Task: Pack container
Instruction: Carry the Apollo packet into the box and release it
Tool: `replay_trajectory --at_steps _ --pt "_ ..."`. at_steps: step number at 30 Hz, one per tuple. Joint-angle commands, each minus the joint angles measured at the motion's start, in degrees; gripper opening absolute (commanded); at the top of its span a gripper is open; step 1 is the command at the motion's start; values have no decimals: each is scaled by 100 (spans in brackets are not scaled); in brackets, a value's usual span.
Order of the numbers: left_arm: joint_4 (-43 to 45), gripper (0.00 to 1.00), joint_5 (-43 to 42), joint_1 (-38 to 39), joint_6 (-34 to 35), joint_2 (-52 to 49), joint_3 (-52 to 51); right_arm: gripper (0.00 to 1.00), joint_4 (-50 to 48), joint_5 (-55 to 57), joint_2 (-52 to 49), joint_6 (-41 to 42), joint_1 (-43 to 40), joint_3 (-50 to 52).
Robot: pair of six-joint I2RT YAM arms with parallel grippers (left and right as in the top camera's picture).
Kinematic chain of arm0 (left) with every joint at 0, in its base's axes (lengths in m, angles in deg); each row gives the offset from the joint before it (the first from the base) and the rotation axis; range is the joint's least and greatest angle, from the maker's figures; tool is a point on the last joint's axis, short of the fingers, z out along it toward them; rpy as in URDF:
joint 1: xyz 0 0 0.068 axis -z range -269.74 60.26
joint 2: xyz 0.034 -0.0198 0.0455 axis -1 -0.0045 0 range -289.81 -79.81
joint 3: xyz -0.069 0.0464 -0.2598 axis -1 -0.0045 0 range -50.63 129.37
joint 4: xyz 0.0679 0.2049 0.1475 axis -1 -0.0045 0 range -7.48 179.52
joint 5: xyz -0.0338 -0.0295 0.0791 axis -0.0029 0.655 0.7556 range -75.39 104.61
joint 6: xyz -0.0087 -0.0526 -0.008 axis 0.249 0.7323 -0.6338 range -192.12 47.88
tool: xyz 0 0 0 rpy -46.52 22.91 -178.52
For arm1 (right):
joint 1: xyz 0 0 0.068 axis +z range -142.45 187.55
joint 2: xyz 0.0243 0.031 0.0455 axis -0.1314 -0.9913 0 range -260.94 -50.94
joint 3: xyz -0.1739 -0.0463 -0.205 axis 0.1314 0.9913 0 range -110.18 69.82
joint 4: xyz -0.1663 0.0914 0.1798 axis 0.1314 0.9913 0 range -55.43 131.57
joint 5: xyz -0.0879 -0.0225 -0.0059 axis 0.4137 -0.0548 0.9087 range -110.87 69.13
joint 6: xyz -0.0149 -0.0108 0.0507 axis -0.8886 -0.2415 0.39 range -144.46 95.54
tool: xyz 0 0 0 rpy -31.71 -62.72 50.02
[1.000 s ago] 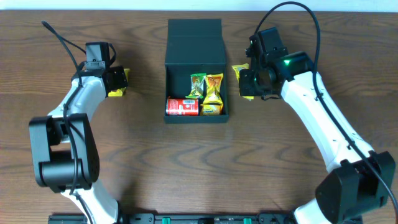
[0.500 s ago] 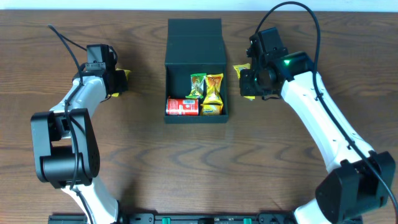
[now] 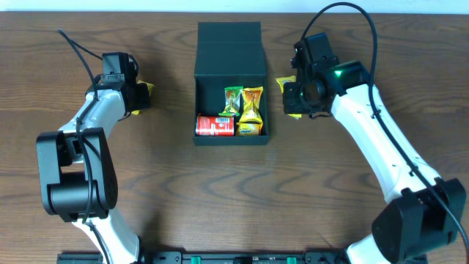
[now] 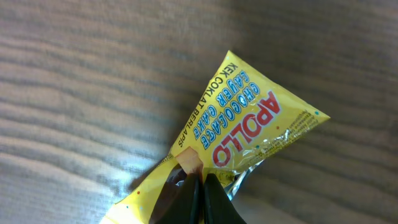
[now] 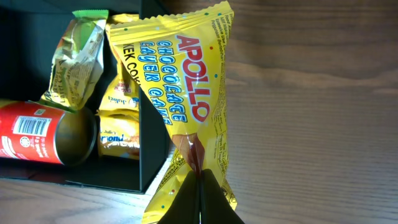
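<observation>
Two arms are stationed at the wooden table (image 3: 234, 198), one on each side of the container (image 3: 229, 42).

At the far left, the left gripper (image 3: 138, 96) has its jaws pressed together on the left yellow packet (image 3: 146, 89). The left wrist view shows the fingertips (image 4: 190, 191) meeting on the wrapper's middle, and the print reads APOLLO CHOCOLATE LAYER CAKE. I cannot tell whether this packet rests on the wood or is held clear of it.

The container sits at the middle of the table, towards the far edge. Its flap lid is open and laid back away from the arms. Inside, near the front wall, a red can (image 3: 215, 126) lies on its side at the left. A green packet (image 3: 233, 100) and an orange-yellow packet (image 3: 251, 111) are beside it to the right.

At the right, the right gripper (image 3: 293, 96) pinches the right yellow packet (image 5: 186, 87) around its middle, jaws closed on the wrapper. This packet is just beside the container's right wall, outside the box
</observation>
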Motion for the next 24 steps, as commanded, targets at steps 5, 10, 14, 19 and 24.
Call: replay_trajectory --at_steps 5,10,14,19,24 --pt "-935 6 225 -17 17 481 964 1 -57 -229 63 37 125 -719" --pt "-1679 6 221 -17 459 1025 1631 1 -398 -769 -109 72 431 -723" --pt "-1827 6 221 -17 850 1440 1668 2 -811 -1021 -455 94 796 -723" --pt "-2050 6 223 -17 890 1641 1668 2 -1279 -1303 -885 170 1141 -726" --pt "-2258 6 221 -15 890 1624 1665 2 -1707 -1513 -1222 411 1340 -726"
